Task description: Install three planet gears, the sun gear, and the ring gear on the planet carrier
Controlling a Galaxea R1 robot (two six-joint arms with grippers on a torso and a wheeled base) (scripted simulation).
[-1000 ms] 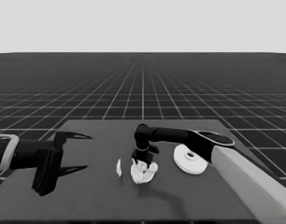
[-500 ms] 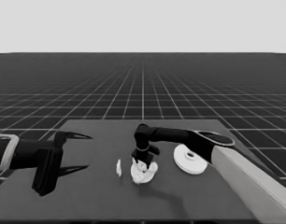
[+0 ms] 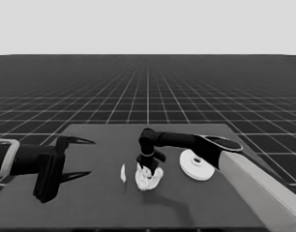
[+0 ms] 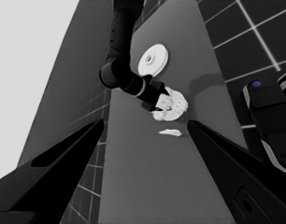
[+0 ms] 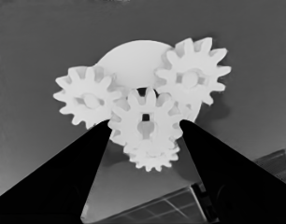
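Desk (image 3: 90, 212): dark, flat, matte; bare room along its lower edge and lower left of the head view.

Smaller round part (image 5: 129, 60): smooth white disc, centre of the head view, mostly covered by gears.

Gears: four white toothed wheels on the disc. Left gear (image 5: 87, 100), upper-right gear (image 5: 192, 74), middle gear (image 5: 145, 123), lowest gear (image 5: 152, 158) partly under it.

Right jaws (image 3: 149, 170): over the cluster, black wedges flanking the middle gear, tips at its teeth; whether they pinch it cannot be told.

Larger round part (image 3: 196, 166): thick stepped disc, right of cluster, apart.

Thin white piece (image 3: 123, 173): sliver just left of cluster.

Left jaws (image 3: 70, 157): spread wide, at left edge, over bare desk.
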